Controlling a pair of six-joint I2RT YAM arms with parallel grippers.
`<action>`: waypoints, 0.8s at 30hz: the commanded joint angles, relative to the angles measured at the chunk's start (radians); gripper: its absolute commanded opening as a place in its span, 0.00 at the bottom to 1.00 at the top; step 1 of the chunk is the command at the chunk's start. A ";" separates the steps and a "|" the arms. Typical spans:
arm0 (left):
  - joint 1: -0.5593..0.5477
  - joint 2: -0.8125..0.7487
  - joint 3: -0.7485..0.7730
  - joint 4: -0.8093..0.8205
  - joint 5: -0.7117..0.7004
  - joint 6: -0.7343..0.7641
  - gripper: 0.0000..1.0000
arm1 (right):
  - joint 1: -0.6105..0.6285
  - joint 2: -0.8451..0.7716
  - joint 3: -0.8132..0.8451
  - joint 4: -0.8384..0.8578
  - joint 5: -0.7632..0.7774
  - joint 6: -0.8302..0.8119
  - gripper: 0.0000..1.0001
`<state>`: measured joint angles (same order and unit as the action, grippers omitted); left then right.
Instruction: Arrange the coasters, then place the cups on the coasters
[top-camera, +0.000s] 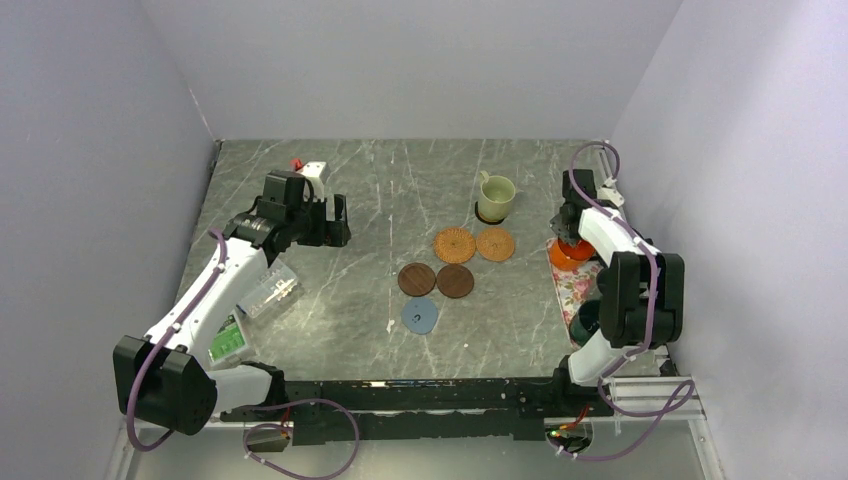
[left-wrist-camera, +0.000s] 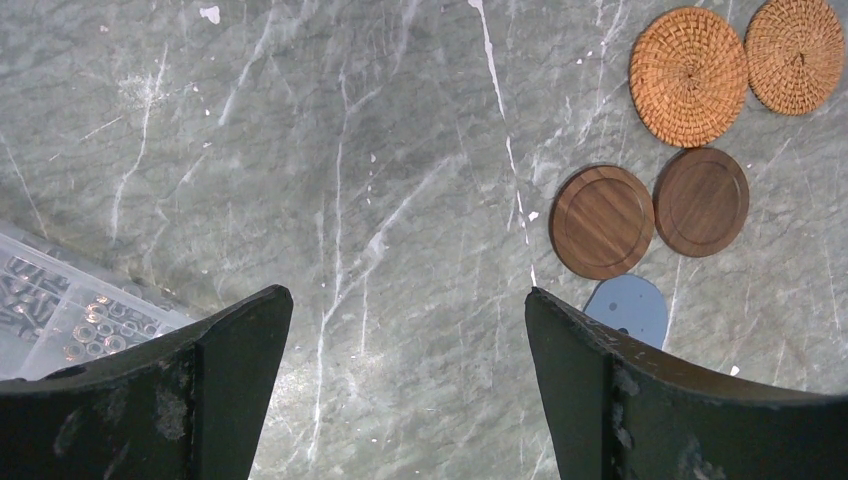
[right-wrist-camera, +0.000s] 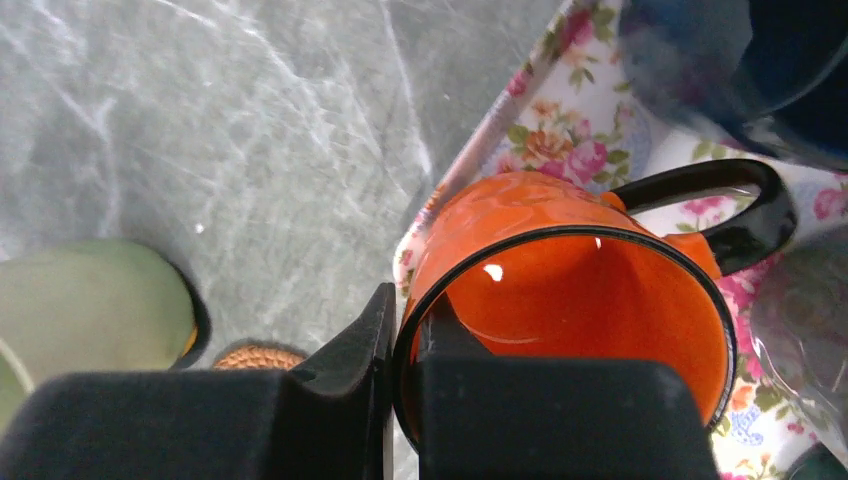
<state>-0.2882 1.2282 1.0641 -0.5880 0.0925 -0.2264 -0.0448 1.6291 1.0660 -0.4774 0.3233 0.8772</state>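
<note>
We had the right jaws pinched shut on the rim of the orange cup (right-wrist-camera: 570, 300), one inside the wall and one outside, with the cup at the far end of the floral tray (right-wrist-camera: 545, 140) by the worktop's right edge. The bare coasters lay to its left, toward the worktop's middle, the nearest woven coaster (top-camera: 495, 243) just beside the tray. We judged the carry ran leftward and suited the right arm. The left jaws hung wide and empty over the left side
</note>
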 joint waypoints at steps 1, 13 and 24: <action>0.001 0.008 0.004 0.022 0.001 -0.001 0.93 | -0.021 -0.025 -0.022 0.097 -0.077 -0.151 0.00; 0.002 0.016 0.007 0.022 0.008 -0.002 0.93 | 0.013 -0.094 -0.075 0.058 -0.137 -0.359 0.00; 0.001 0.004 0.005 0.022 0.009 -0.002 0.93 | 0.190 -0.178 0.102 -0.162 0.083 -0.200 0.00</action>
<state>-0.2882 1.2476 1.0641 -0.5880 0.0921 -0.2264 0.0517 1.5188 1.0489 -0.5507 0.2726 0.5785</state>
